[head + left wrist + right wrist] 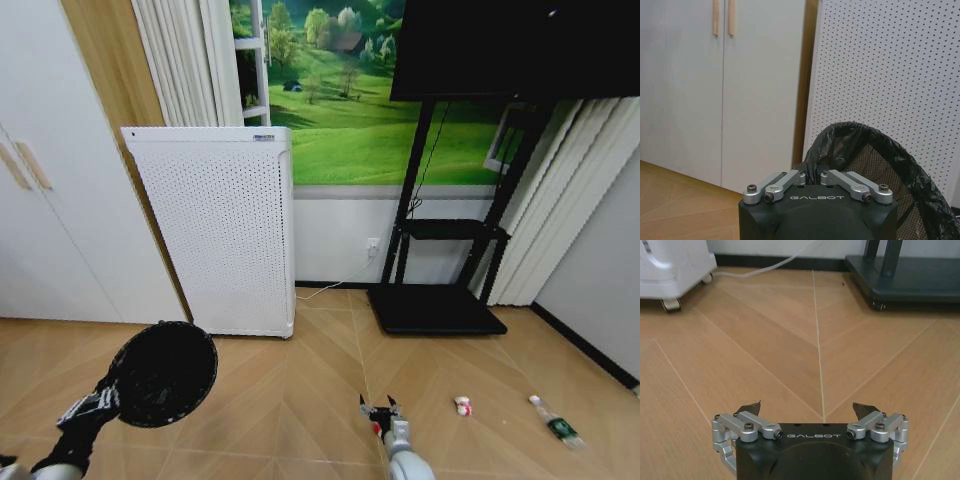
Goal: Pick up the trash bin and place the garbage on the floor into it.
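The trash bin (162,372), black mesh lined with a black bag, hangs tilted off the floor at the lower left, its mouth facing me. My left gripper (97,403) is shut on its rim; the left wrist view shows that gripper (810,176) pinching the bagged rim of the bin (875,160). My right gripper (378,404) hovers low over the floor with its jaws open and nothing between them; the right wrist view has the gripper (809,409) over bare wood. Garbage lies to its right: a small red-and-white piece (462,405) and a clear bottle with a green label (556,423).
A tall white perforated appliance (215,230) on wheels stands against the wall, its cable running along the skirting. A black TV stand (435,310) occupies the back right. White cabinet doors (50,220) are on the left. Open wood floor (300,390) lies between the grippers.
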